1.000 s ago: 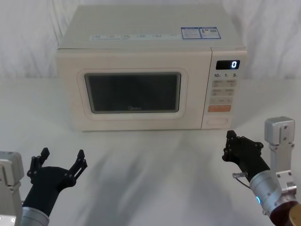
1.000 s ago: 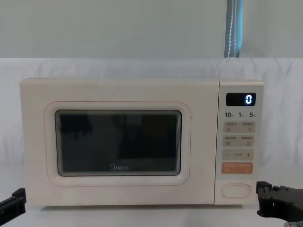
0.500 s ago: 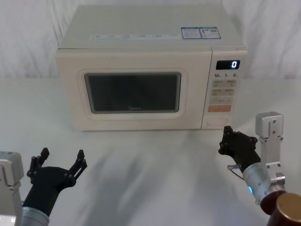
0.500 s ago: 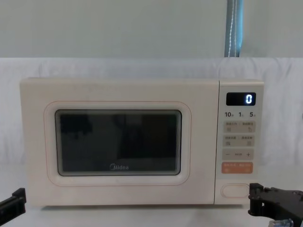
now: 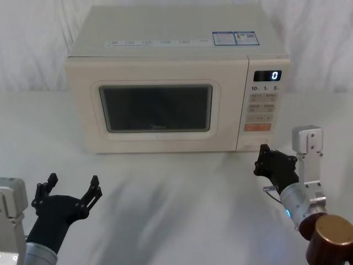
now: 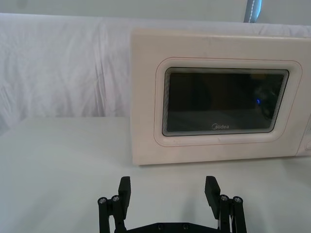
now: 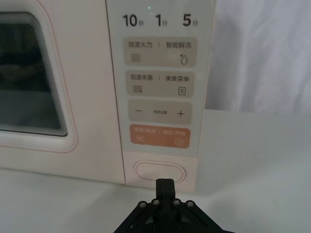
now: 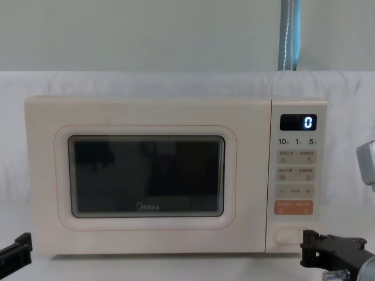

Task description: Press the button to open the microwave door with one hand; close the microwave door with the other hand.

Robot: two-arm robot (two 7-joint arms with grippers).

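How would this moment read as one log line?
right gripper: shut, nearing button | door: closed | left gripper: open, parked

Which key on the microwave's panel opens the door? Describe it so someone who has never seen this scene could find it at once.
Find the microwave, then the narrow control panel to the right of its door. The button is the lowest key there, directly under the orange key. It is a wide, plain cream pill without markings, unlike the labelled keys above, and the right tool points at it.
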